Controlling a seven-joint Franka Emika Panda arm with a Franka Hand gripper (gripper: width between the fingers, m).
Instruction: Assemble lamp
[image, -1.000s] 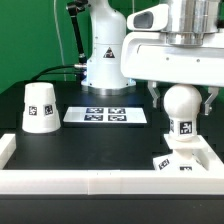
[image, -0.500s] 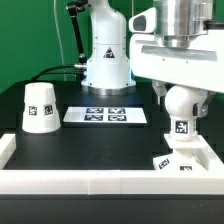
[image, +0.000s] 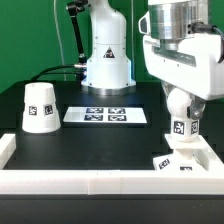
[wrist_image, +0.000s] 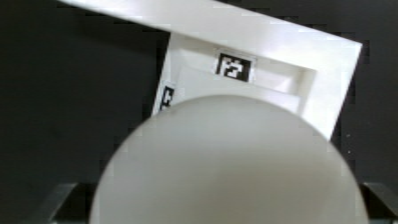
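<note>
Bulb (image: 180, 113) upright on base (image: 196, 155), exterior view's right; long axis vertical, directly under hand (image: 183, 101). Fingers straddle it; clamped or not, cannot tell.

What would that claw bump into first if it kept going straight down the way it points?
The round bulb: it sits right under the gripper, between its fingers, and fills the wrist view. Beneath it lies the flat base. Whether the fingers already touch the bulb is unclear.
</note>
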